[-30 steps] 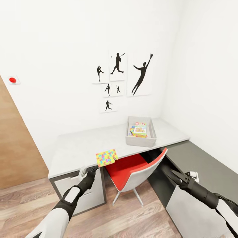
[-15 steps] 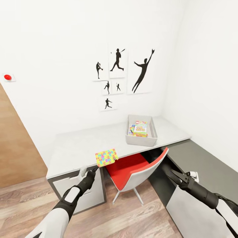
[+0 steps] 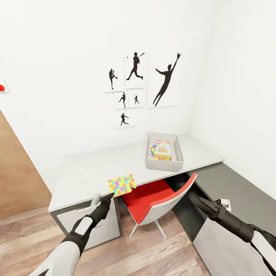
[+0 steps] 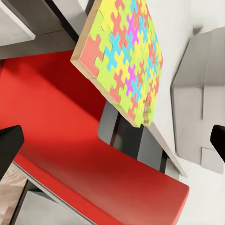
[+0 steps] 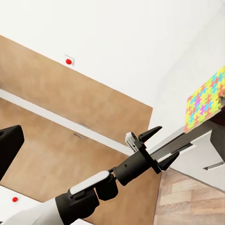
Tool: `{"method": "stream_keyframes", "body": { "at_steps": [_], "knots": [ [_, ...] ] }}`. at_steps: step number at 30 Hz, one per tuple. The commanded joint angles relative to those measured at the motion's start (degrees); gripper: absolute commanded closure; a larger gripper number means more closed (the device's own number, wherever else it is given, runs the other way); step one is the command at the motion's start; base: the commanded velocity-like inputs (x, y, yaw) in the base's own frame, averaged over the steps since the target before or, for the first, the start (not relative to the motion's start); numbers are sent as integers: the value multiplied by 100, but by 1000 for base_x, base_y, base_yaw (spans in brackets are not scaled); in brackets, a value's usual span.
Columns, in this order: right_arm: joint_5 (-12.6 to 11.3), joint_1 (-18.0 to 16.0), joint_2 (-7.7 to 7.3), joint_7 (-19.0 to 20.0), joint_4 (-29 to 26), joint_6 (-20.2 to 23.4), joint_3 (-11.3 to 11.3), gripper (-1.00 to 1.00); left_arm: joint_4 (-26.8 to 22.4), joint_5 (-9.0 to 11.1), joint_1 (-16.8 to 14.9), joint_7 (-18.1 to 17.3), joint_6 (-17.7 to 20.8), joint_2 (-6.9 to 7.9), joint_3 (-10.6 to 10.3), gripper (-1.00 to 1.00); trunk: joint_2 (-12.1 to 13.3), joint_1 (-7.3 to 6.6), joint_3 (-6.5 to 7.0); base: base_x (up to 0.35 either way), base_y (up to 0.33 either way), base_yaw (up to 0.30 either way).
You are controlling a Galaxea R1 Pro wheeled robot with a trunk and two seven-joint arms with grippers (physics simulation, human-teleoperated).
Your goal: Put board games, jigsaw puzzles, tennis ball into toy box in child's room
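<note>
Left gripper [image 3: 111, 196]: we see its jaws apart, just short of the puzzle, touching nothing.
Puzzle [image 3: 122, 184]: lies flat at the table's [image 3: 88, 172] front edge, one corner overhanging the red chair [image 3: 153, 197].
Right gripper [image 3: 196, 200]: jaws spread, empty, low beside the chair.
Box [image 3: 164, 165]: farther back on the table, games [image 3: 162, 150] inside.

Mostly it's the camera that moved here: the whole view has swung a bit to the right and tipped, so the red wall button [image 3: 1, 87] that sat well inside the left edge is now nearly cut off by it, and the posters [image 3: 142, 82] ride higher. The counter [image 3: 88, 172] shows more of its left end. The puzzle [image 3: 122, 184] has slid slightly left and down on screen, same as the counter edge.
</note>
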Motion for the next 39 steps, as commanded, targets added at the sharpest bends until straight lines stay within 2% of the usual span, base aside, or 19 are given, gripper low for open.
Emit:
{"method": "stream_keyframes", "body": {
  "at_steps": [1,13,18,22,25,33,39],
  "knots": [
    [-53,-6,-8,-3,2,42,17,-100,-8,39,-5,-10,55,-5,37,-100,-11,3,-12,21,-8,0],
    [-60,-5,-36,66,-7,45,17,-100,-22,39,-5,-14,53,-6,37,-100,-11,3,-16,6,-2,0],
    [-67,15,-150,400,-125,56,17,-100,-28,39,-5,-18,53,-6,37,-100,-11,3,-17,0,0,0],
    [-67,158,-323,839,-454,85,17,-100,-31,39,-5,-19,53,-6,37,-100,-11,3,-17,0,0,0],
    [-64,392,-450,1158,-940,136,8,-100,-32,39,-5,-43,54,-6,34,-100,-11,3,-17,0,0,0],
    [-63,737,-524,1356,-1701,229,-295,-100,-32,39,-5,-304,59,-6,35,-100,-11,3,-17,0,0,0],
    [-62,818,-536,1385,-1785,298,-402,-100,-32,39,-5,-378,58,-6,30,-100,-11,3,-17,0,0,0]
  ]
}}
